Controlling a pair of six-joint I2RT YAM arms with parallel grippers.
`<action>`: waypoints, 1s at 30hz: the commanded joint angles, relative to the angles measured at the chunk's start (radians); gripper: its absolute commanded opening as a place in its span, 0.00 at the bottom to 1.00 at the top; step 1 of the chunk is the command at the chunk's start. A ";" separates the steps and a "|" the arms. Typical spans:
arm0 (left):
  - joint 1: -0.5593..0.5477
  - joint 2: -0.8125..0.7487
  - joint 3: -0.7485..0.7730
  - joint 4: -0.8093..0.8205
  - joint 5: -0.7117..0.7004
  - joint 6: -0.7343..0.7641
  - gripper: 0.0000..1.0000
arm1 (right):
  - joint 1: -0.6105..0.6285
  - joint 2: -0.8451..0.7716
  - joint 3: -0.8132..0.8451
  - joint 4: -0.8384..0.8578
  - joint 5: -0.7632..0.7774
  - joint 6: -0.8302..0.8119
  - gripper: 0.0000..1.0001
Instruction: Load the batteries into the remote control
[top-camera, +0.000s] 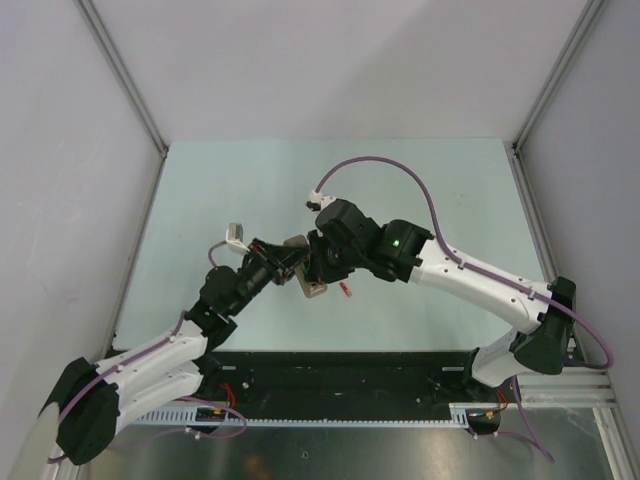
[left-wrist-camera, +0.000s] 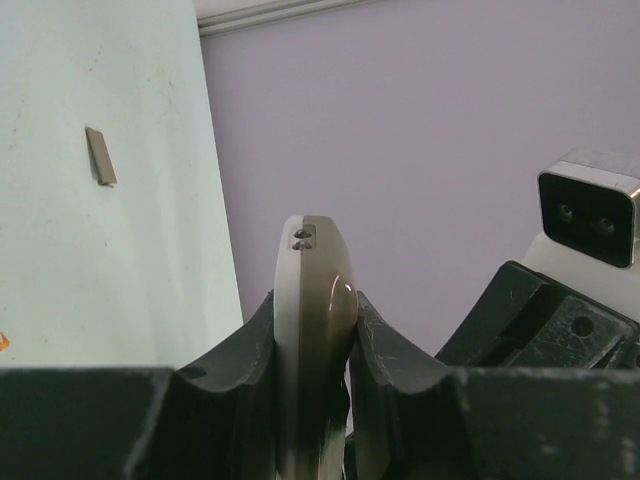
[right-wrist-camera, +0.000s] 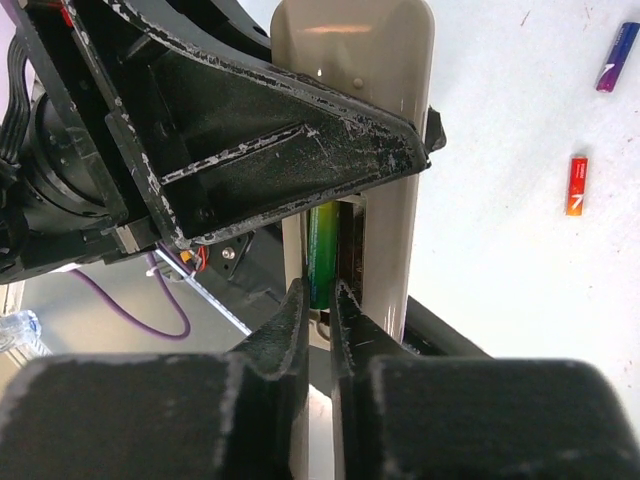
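Nearest the lens, the left jaws are clenched. Over the pale bench (top-camera: 450, 200) they grasp the remote control (left-wrist-camera: 312, 300), which is held flat. The right jaws are all but closed, their tips flanking the near end of the green battery (right-wrist-camera: 322, 250). That battery lies in the remote's open back compartment; I cannot tell if the tips pinch it. The red battery (right-wrist-camera: 577, 186) and the blue battery (right-wrist-camera: 617, 58) lie apart on the bench, as does a small grey cover (left-wrist-camera: 100, 157).
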 joint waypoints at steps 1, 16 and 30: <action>-0.084 -0.067 0.063 0.203 0.102 -0.063 0.00 | -0.001 0.074 -0.025 0.192 0.039 0.016 0.13; -0.087 -0.096 0.075 0.106 0.068 -0.036 0.00 | -0.001 0.074 -0.027 0.177 0.049 0.021 0.29; -0.049 -0.080 0.049 0.083 0.054 -0.037 0.00 | -0.038 0.033 -0.022 0.109 0.078 -0.010 0.40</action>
